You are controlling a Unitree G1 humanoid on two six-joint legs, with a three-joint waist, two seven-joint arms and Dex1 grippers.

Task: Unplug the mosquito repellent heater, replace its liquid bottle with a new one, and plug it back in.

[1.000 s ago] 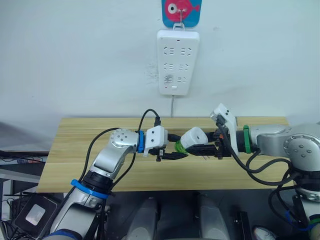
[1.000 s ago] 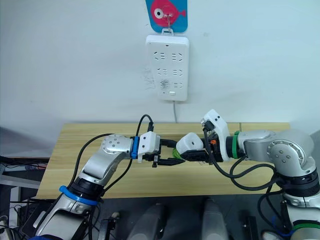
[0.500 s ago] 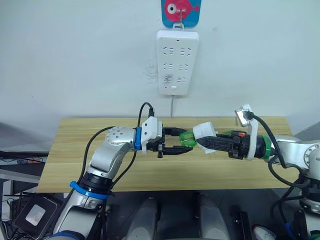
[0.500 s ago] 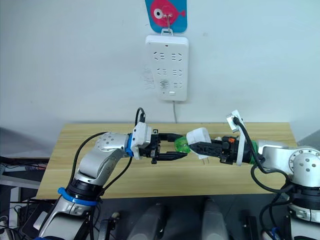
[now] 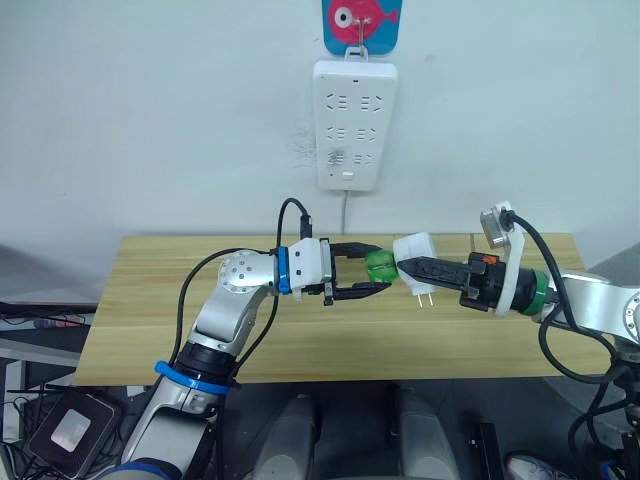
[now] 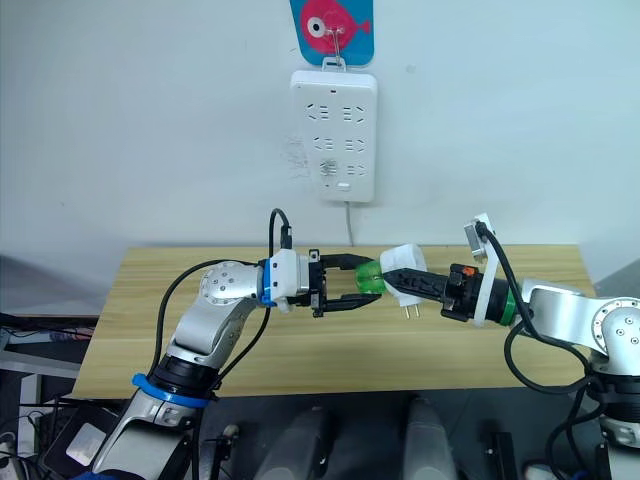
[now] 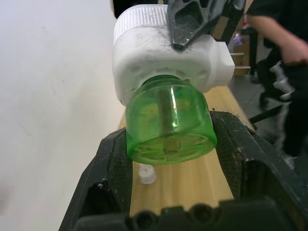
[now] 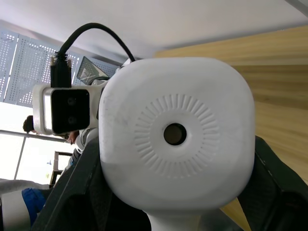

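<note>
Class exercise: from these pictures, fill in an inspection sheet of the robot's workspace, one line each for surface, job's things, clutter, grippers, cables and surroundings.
Surface: wooden table.
Job's things: white mosquito repellent heater held above the table, green bottle attached.
Clutter: small clear cap on the table.
Grippers: left gripper around the bottle; right gripper shut on the heater.
Cables: black leads on both arms.
Surroundings: white power strip on the wall under a fish hook.

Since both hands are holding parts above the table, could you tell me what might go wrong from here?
1. The green bottle sits between the left hand fingers; it could slip and drop onto the table.
2. The heater, in the right hand, has exposed prongs that could bend if it falls.
</note>
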